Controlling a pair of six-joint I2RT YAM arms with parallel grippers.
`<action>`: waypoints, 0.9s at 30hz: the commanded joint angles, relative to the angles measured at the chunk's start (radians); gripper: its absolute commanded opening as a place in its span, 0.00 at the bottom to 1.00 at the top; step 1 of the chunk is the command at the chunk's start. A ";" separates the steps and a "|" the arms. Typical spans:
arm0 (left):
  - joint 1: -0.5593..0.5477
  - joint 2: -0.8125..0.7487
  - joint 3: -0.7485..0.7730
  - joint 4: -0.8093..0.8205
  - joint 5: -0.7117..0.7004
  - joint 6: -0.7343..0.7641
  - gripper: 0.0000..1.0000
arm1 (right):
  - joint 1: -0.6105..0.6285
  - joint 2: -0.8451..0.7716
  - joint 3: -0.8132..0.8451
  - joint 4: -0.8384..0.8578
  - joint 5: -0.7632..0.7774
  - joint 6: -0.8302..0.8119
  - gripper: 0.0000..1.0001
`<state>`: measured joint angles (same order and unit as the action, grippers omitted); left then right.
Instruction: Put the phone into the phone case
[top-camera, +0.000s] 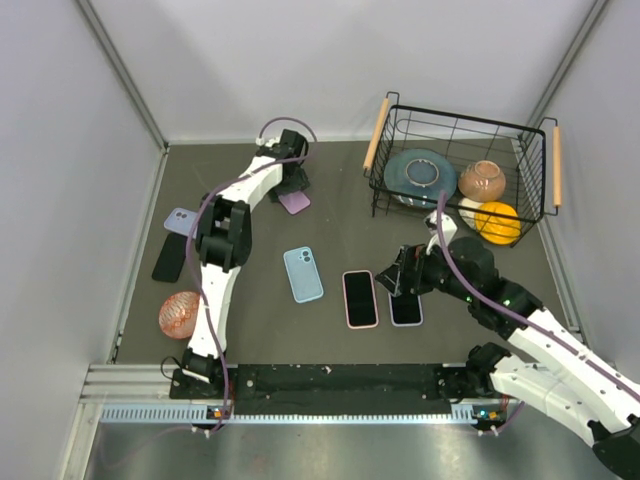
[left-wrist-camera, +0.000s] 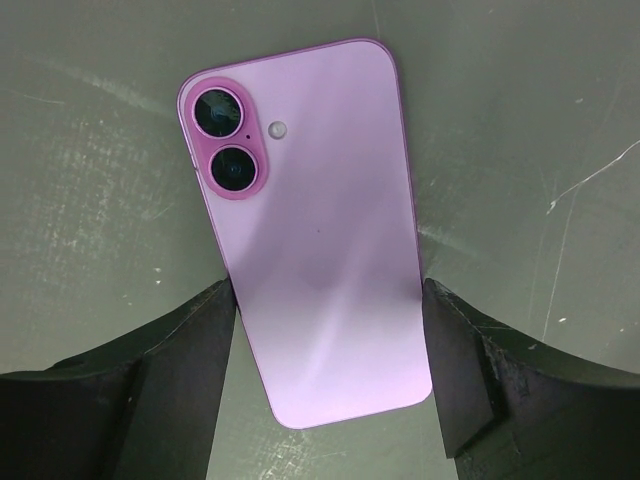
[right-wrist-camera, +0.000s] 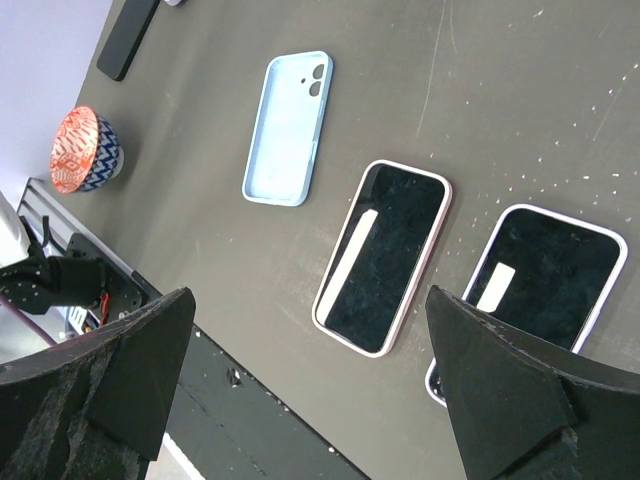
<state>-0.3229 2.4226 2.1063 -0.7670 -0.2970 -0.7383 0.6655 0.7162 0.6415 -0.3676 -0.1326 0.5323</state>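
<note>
A pink phone (left-wrist-camera: 310, 230) lies back-up at the far side of the table, its two camera lenses pointing away from me; it also shows in the top view (top-camera: 294, 202). My left gripper (left-wrist-camera: 328, 290) (top-camera: 292, 188) straddles its near half, with a finger against each long edge. An empty light blue phone case (top-camera: 303, 274) (right-wrist-camera: 288, 128) lies open side up mid-table. My right gripper (top-camera: 402, 276) (right-wrist-camera: 310, 300) is open and empty, hovering over two screen-up phones: one with a pink rim (right-wrist-camera: 382, 256) (top-camera: 360, 298) and one with a pale lilac rim (right-wrist-camera: 540, 285) (top-camera: 406, 309).
A lavender phone (top-camera: 180, 221) and a black slab (top-camera: 169, 261) lie at the left. A red patterned bowl (top-camera: 180, 314) sits front left. A wire basket (top-camera: 385, 170) at the back right holds a blue plate, a brown bowl and an orange item.
</note>
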 joint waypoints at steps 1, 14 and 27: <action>0.010 -0.049 -0.069 -0.092 -0.005 0.046 0.70 | 0.009 -0.030 0.064 -0.019 0.007 -0.002 0.98; 0.038 -0.111 -0.196 -0.127 0.054 0.102 0.68 | 0.008 -0.063 0.050 -0.022 0.013 0.015 0.98; 0.039 -0.100 -0.189 -0.149 0.091 0.137 0.95 | 0.008 -0.146 0.030 -0.047 0.024 0.043 0.98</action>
<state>-0.2905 2.3070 1.9209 -0.8135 -0.2115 -0.6193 0.6655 0.5732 0.6483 -0.4118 -0.1184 0.5762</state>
